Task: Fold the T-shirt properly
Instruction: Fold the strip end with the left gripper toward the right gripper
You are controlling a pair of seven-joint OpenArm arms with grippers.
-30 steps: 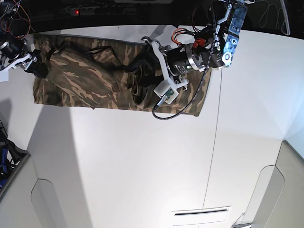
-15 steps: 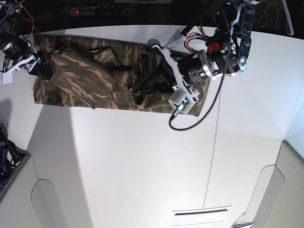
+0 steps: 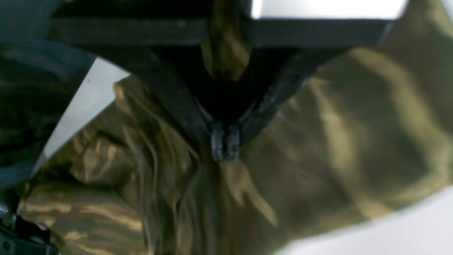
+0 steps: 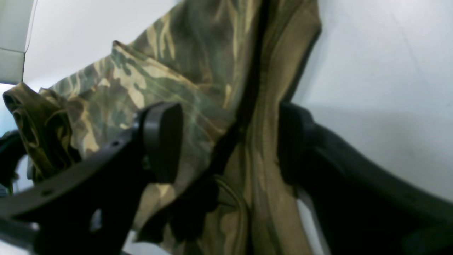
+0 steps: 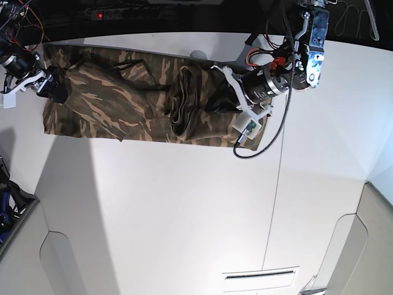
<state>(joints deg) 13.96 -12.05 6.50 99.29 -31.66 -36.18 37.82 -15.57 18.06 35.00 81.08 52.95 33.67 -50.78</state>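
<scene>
White table [image 5: 184, 215] — camouflage T-shirt [image 5: 110, 101] spread across.

The left end effector [image 5: 216, 106] has swung leftward and clamped its fingertips [image 3: 225, 143] onto a fold of the T-shirt [image 5: 116, 98].

Robotics lab: loose wiring [image 5: 18, 18], white table [image 5: 184, 209].

Brown, tan and olive camouflage T-shirt [image 5: 116, 98] on white table [image 5: 184, 215]; black hand fingers [image 4: 161, 140].
</scene>
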